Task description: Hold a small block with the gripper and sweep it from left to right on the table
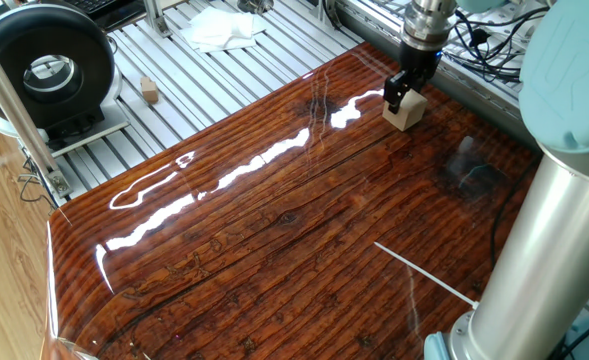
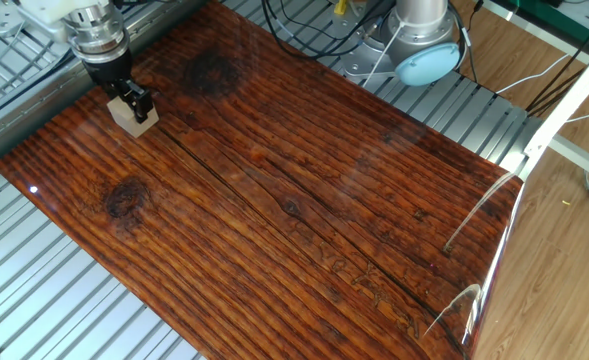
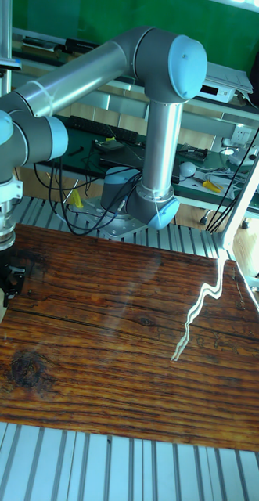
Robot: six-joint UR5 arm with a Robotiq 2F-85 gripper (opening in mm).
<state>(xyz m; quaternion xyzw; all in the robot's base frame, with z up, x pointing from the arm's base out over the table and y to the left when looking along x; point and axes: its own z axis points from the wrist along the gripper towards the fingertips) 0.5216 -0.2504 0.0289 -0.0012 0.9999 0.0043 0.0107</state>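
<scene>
Pinching the block [image 1: 406, 111] between gripper [image 1: 402, 95] prongs, pressing it flat to the table [image 1: 274, 230] at its far corner, readying a long sweep.

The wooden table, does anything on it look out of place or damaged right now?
Nothing stands out. The glossy reddish-brown table shows only grain, dark knots and glare. The pale beige wooden cube sits flat near one corner, between the black two-finger gripper's prongs.

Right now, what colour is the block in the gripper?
Pale beige, plain wood. The small block shows best in one fixed view, held by the gripper.
</scene>
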